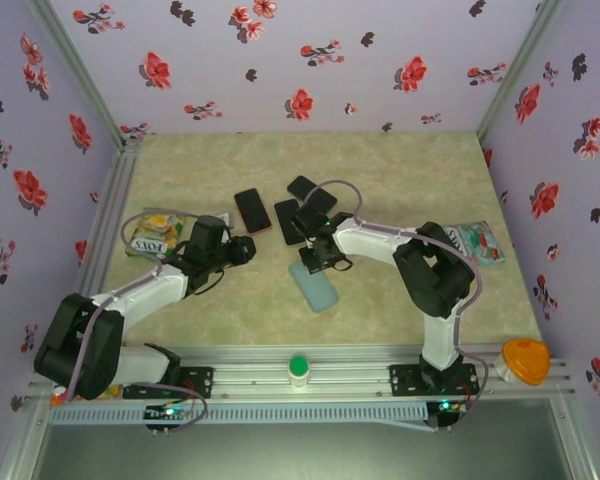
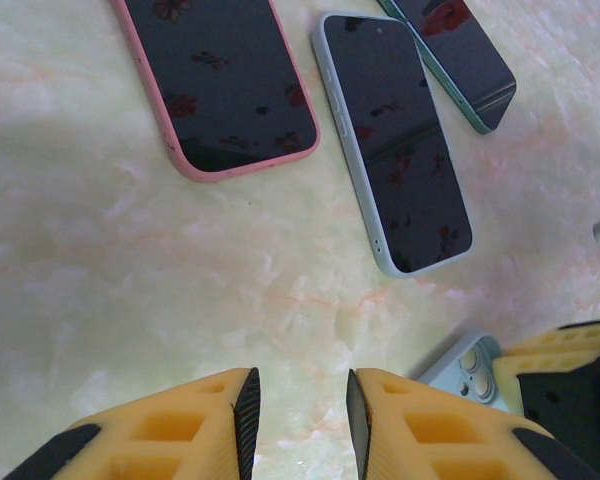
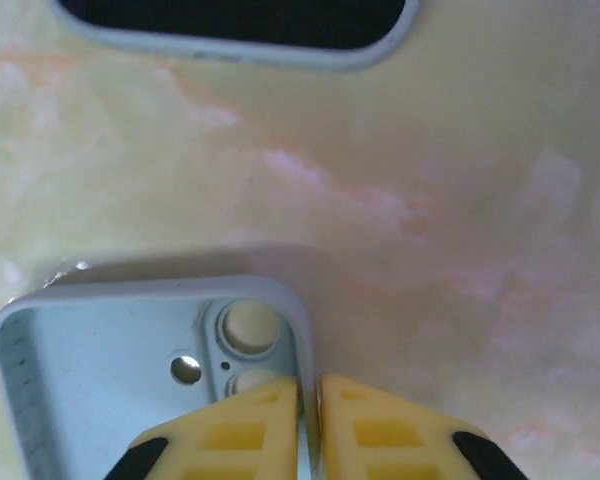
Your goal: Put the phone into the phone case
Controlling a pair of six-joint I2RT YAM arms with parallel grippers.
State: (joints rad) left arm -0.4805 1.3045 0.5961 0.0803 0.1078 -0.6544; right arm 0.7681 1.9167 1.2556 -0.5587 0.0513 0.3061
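Observation:
An empty light-blue phone case (image 3: 100,370) lies open side up on the table, also seen as the case (image 1: 315,286) in the top view. My right gripper (image 3: 309,385) is opening around the case's right wall by the camera cut-out. A phone (image 2: 395,140) with a light-blue rim lies face up beyond it, between a pink-rimmed phone (image 2: 215,80) and a teal-rimmed one (image 2: 460,55). My left gripper (image 2: 300,385) hovers over bare table near the case's corner (image 2: 470,365), open with nothing between its fingers.
A yellow-green snack packet (image 1: 155,232) lies at the left and another packet (image 1: 480,242) at the right. An orange object (image 1: 525,360) and a green knob (image 1: 298,367) sit on the front rail. Flowered walls close in three sides.

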